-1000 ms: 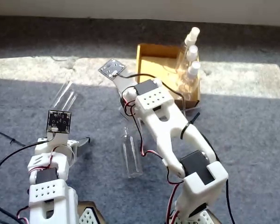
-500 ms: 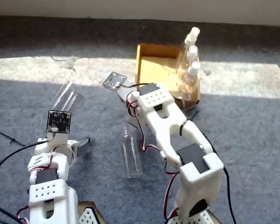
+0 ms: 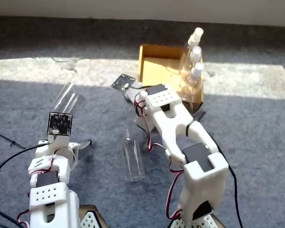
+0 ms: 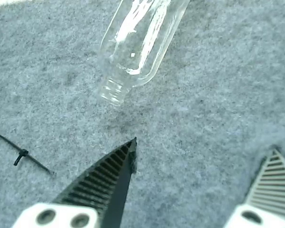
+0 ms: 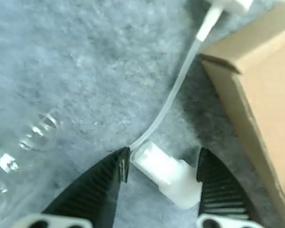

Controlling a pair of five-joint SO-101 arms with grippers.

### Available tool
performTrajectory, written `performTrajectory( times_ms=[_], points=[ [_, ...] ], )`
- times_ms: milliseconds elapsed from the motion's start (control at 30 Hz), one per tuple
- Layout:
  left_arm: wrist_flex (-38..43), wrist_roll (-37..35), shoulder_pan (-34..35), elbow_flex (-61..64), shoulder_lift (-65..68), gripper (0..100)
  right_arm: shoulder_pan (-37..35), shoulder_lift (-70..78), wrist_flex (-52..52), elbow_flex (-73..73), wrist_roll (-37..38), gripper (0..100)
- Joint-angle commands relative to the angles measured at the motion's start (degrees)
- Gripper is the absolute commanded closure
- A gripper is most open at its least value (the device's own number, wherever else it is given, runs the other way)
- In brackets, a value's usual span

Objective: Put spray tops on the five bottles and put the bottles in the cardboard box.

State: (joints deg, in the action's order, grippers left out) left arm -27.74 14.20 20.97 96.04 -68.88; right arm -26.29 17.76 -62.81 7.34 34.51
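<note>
Right pincer [image 5: 164,154], as I see it, hangs half open astride a white spray top [image 5: 166,173] lying on the grey carpet [image 5: 61,57] just beside the cardboard box [image 5: 256,95] corner, while my left pincer [image 4: 204,146] gapes wide near a capless bottle [image 4: 140,42] lying on its side.

Jaws apart: left hand [image 4: 202,152], right hand [image 5: 162,156].

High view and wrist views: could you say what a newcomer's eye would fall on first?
Three capped bottles stand in the box. The open right gripper straddles a spray top on the carpet beside the box. A bare bottle lies beside that arm, another before the left gripper.
</note>
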Motion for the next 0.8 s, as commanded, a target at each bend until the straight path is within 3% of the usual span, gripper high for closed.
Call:
performTrajectory(
  times_ms=[0, 167, 400, 500, 767],
  points=[
    [-0.26, -0.44, -0.66, 1.1, -0.66, 63, 0.84, -1.19, -3.3, -0.66, 3.6, 78.3],
    [-0.26, -0.44, -0.66, 1.1, -0.66, 63, -0.48, -1.19, -9.19, -1.54, 8.18, 70.0],
    [-0.26, -0.44, -0.66, 1.1, -0.66, 63, -0.22, -0.75, -8.75, -3.74, 8.7, 70.6],
    [-0.26, -0.44, -0.66, 1.1, -0.66, 63, -0.22, -0.75, -8.75, -3.65, 8.26, 77.7],
    [-0.26, -0.44, -0.66, 1.1, -0.66, 63, -0.22, -1.19, -9.89, -4.18, -3.78, 93.8]
  ],
)
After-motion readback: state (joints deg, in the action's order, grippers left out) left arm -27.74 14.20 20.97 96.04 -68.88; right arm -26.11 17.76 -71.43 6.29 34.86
